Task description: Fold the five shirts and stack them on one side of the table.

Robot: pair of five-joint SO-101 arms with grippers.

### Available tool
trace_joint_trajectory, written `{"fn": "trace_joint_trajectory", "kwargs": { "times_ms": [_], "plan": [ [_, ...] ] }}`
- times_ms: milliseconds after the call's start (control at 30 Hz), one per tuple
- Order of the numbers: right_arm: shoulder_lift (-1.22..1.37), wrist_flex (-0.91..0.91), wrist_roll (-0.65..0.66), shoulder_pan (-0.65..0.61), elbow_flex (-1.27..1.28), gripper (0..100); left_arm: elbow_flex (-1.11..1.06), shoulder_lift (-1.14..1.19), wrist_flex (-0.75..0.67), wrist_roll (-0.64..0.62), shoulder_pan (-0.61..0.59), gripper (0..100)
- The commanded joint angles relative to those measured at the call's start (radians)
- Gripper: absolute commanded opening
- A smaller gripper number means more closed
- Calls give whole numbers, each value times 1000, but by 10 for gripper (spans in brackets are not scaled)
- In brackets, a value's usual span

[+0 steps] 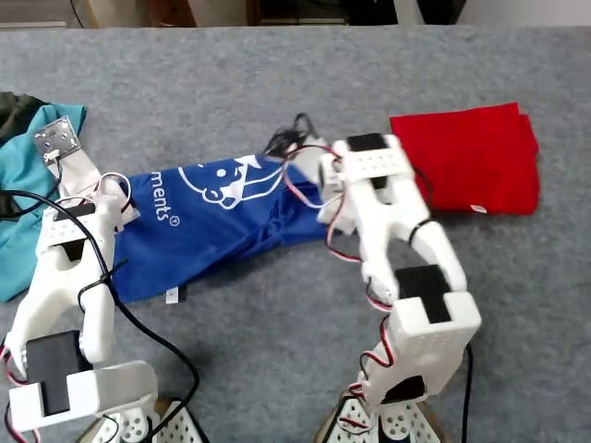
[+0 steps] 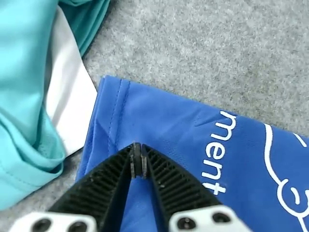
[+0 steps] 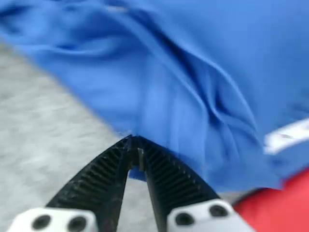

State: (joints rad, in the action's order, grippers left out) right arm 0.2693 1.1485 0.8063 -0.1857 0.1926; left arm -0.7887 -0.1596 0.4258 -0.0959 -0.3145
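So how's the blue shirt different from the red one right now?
The blue shirt lies stretched out long and rumpled mid-table; the red shirt sits folded in a neat block at the side. The blue shirt carries white print; the red shirt looks plain. The left gripper and right gripper are each shut on an end of the blue shirt; neither touches the red shirt. Both rest on the grey table.

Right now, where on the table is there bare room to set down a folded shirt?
Bare table runs along the far edge, beyond the blue shirt. Another patch lies between the left arm and the right arm; a third is nearer than the red shirt, past the right arm. The middle is crowded, up to the teal shirt.
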Motion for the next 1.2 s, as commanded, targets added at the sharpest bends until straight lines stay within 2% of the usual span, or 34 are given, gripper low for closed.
{"fn": "trace_joint_trajectory", "kwargs": {
  "times_ms": [0,267,400,633,800,900,1033,1167],
  "plan": [
    [-50,-138,55,50,2,2,34,-8,3,-6,-3,21],
    [-50,-522,60,31,5,2,34,-8,3,-6,-3,21],
    [-56,-540,60,27,5,2,34,-8,3,-6,-3,21],
    [-229,-284,54,-1,-2,2,40,-8,3,-8,-5,21],
    [-409,31,46,-22,7,2,40,-12,15,-6,-8,19],
    [-490,166,-15,-21,19,2,71,-12,81,-5,-17,19],
    [-581,247,-89,-39,122,2,118,-12,164,-8,-49,20],
    [-733,247,-92,-101,305,2,213,-53,381,0,-57,21]
  ]
}}
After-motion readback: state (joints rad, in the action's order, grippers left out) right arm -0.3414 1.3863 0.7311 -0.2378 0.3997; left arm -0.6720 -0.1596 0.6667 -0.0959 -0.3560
